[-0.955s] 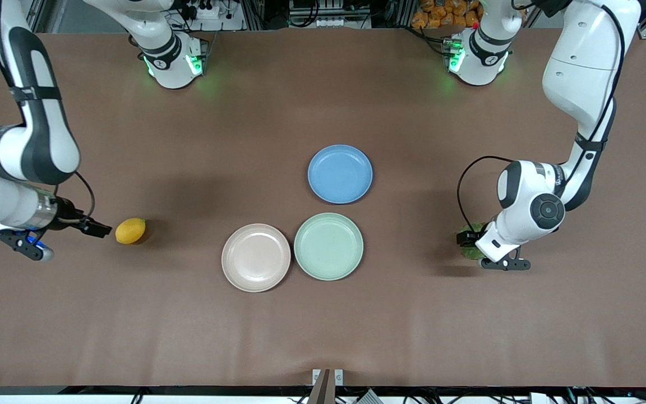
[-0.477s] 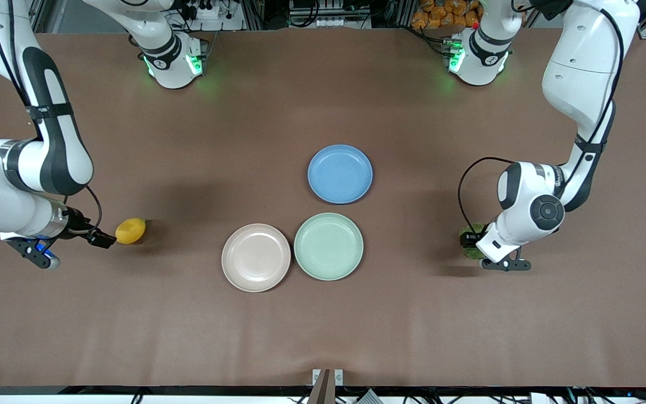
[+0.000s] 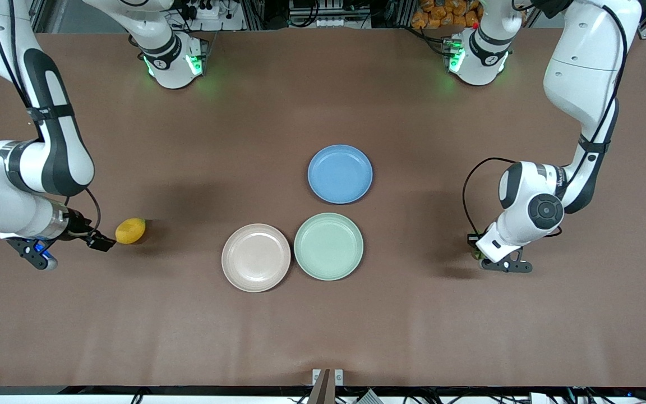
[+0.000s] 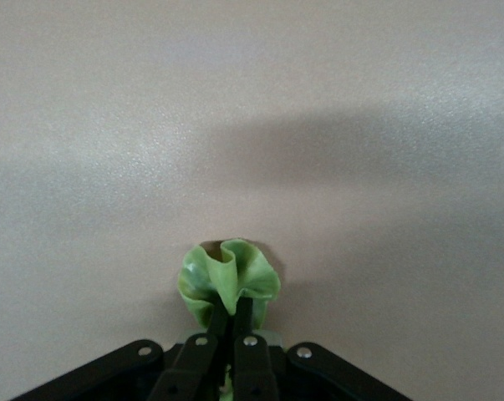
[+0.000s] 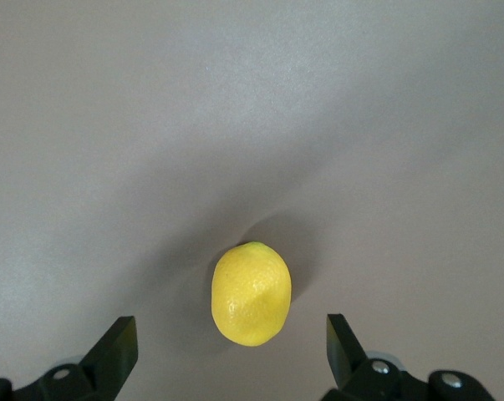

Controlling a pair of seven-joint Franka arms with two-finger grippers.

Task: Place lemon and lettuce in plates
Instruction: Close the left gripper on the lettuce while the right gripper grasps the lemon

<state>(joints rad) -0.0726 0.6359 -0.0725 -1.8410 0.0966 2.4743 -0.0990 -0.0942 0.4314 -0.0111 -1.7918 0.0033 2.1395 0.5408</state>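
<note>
- The left tool [image 4: 231, 334] is pinching the lettuce [image 4: 228, 280] near the counter's [image 3: 323, 336] left-arm end.
- The right tool [image 5: 231, 351] is spread beside the lemon [image 5: 251, 293].

In the front view the lettuce [image 3: 475, 253] is nearly all hidden under the left tool [image 3: 475, 248], only a green sliver showing at the wrist's edge. The left wrist view's edge cuts off the lower part of the leaf [image 4: 228, 280] between the pinched fingers [image 4: 250, 351]. The right tool's [image 5: 231, 341] fingers [image 5: 114, 351] are cropped by the right wrist view's edge.
</note>
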